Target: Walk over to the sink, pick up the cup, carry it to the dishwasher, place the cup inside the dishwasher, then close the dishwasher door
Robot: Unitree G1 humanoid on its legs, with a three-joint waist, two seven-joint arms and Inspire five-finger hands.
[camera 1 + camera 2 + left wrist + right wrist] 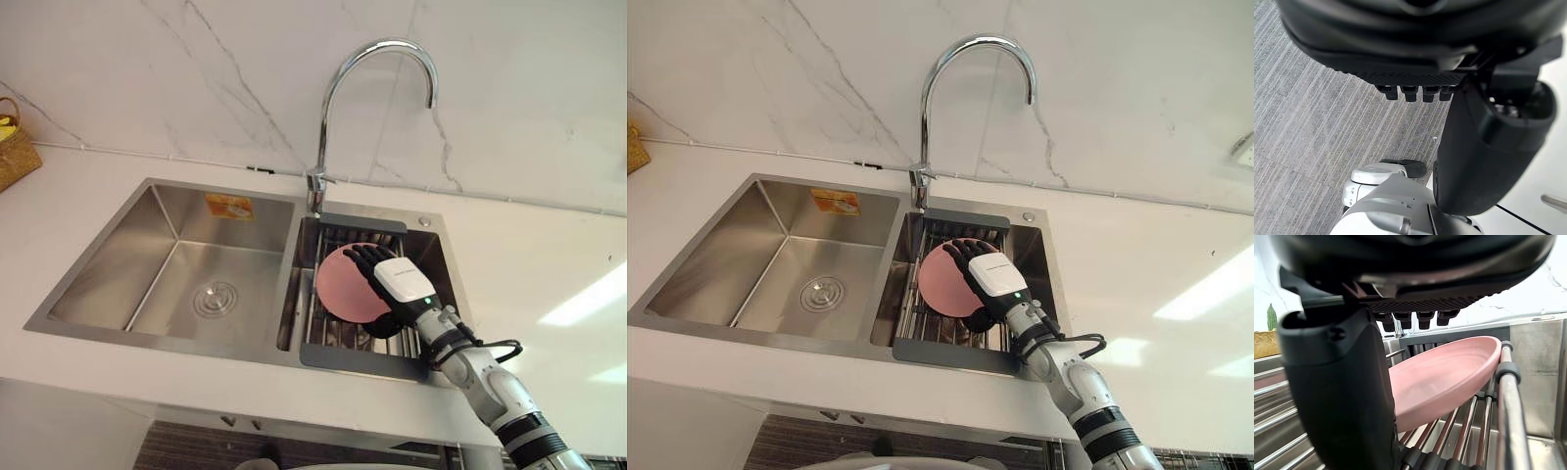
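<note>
The two head views look steeply down from a standing height at the sink (108,264) and face the marble wall (509,98) behind the faucet (321,137), sharing almost the same scene from slightly offset spots. The right wrist view sits very close and low along the right hand (1337,382), looking across the rack (1508,396) at the pink dish (1444,377), which the head views also cover. The left wrist view points down past the left hand (1488,147) at the striped floor (1312,127), seemingly beside a white cabinet front (1547,186).

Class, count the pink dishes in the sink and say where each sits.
1. The pink dish lies tilted on the rack in the right basin of the sink, under the right hand, which may hide something smaller.
</note>
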